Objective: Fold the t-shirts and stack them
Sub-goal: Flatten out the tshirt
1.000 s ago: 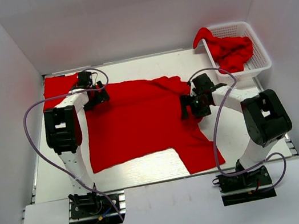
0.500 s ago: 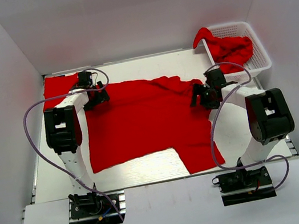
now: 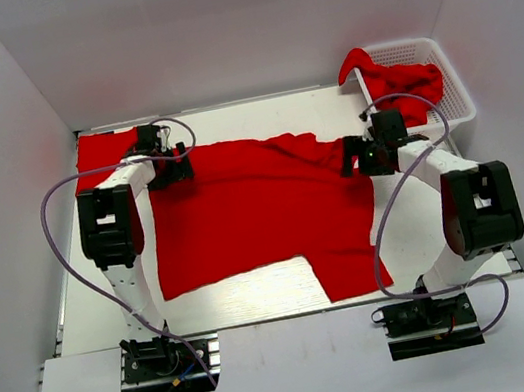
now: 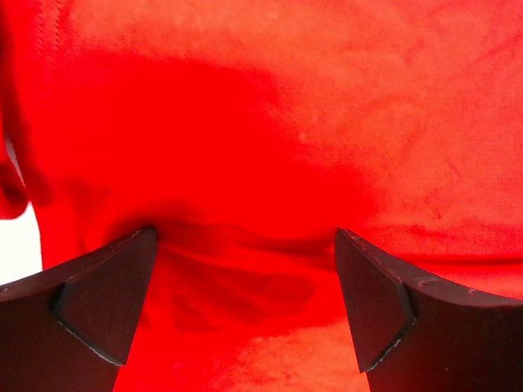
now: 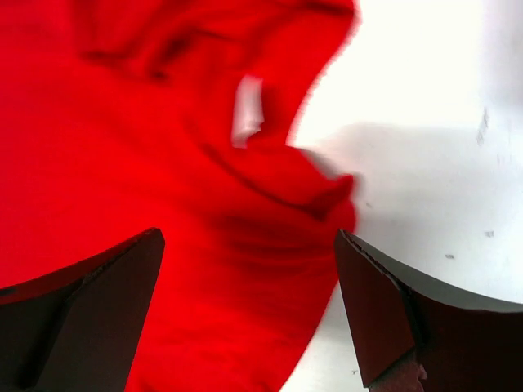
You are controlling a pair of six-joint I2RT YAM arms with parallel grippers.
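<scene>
Left gripper (image 3: 168, 168): jaws wide apart, holding nothing, fingers (image 4: 98, 310) at the upper-left edge of the spread t-shirt (image 3: 256, 217), with the cloth wrinkled between them. Right gripper (image 3: 353, 158): also wide apart and empty, over the shirt's rumpled upper-right edge, where there's a white tag (image 5: 248, 110). The shirt lies flat mid-table (image 3: 259, 118), long axis left-right in frame, one flap poking toward lower right. More t-shirts (image 3: 406, 89) are heaped in the white basket (image 3: 439, 134), upper right, one draped over its left rim. Red cloth (image 3: 97, 154) in the upper-left corner; can't tell if it's a separate piece.
</scene>
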